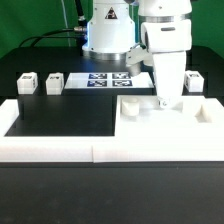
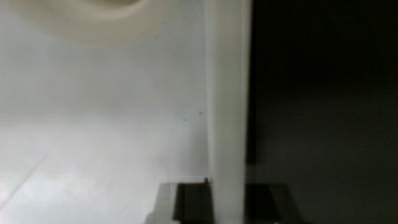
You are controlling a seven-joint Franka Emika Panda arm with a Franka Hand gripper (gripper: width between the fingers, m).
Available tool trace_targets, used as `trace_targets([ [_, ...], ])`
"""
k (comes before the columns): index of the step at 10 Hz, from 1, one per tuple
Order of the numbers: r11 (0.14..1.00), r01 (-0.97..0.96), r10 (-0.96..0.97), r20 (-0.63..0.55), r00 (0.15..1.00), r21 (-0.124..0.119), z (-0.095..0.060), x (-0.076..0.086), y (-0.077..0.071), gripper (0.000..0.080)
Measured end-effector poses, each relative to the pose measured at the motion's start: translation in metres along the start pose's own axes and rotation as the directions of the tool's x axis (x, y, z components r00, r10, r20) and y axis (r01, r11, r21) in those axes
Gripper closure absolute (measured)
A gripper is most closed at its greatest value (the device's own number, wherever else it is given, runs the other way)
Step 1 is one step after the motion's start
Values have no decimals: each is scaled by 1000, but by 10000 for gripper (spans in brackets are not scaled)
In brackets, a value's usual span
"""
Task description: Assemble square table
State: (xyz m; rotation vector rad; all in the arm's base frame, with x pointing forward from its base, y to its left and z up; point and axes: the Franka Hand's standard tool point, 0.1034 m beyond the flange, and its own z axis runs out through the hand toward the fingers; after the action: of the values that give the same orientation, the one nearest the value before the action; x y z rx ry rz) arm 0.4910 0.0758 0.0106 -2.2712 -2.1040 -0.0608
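The square table's white slab (image 1: 190, 112) lies flat at the exterior view's right, against the front border wall. My gripper (image 1: 168, 100) reaches straight down onto the slab's far edge. In the wrist view the gripper (image 2: 228, 203) is shut on the slab's thin raised rim (image 2: 226, 100), which runs as a pale strip between the two dark fingers (image 2: 187, 203). The slab's recessed face (image 2: 107, 120) fills one side, with the black table on the other. Two small tagged legs (image 1: 27, 82) (image 1: 53, 83) stand at the back left. A third leg (image 1: 195, 80) stands at the back right.
The low white border wall (image 1: 60, 148) runs along the front and up the exterior view's left side. The marker board (image 1: 110, 78) lies at the back centre before the robot base (image 1: 108, 40). Black tabletop (image 1: 60, 110) shows between the wall and the slab.
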Motion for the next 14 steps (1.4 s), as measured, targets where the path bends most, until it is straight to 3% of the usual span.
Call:
trace_targets([
  [3,1000,0,0,0,1000,0,0,0,0,741],
  [4,1000,-1,1,0,1000,1,0,0,0,667],
  [5,1000,-1,1,0,1000,0,0,0,0,501],
  [6,1000,-2,2,0,1000,0,0,-1,0,501],
  [7,1000,-2,2,0,1000,0,0,-1,0,330],
  [8,1000,-2,2,0,1000,0,0,-1,0,330],
  [9,1000,-3,3,0,1000,0,0,-1,0,186],
  [14,1000,-3,3,0,1000,0,0,-1,0,151],
])
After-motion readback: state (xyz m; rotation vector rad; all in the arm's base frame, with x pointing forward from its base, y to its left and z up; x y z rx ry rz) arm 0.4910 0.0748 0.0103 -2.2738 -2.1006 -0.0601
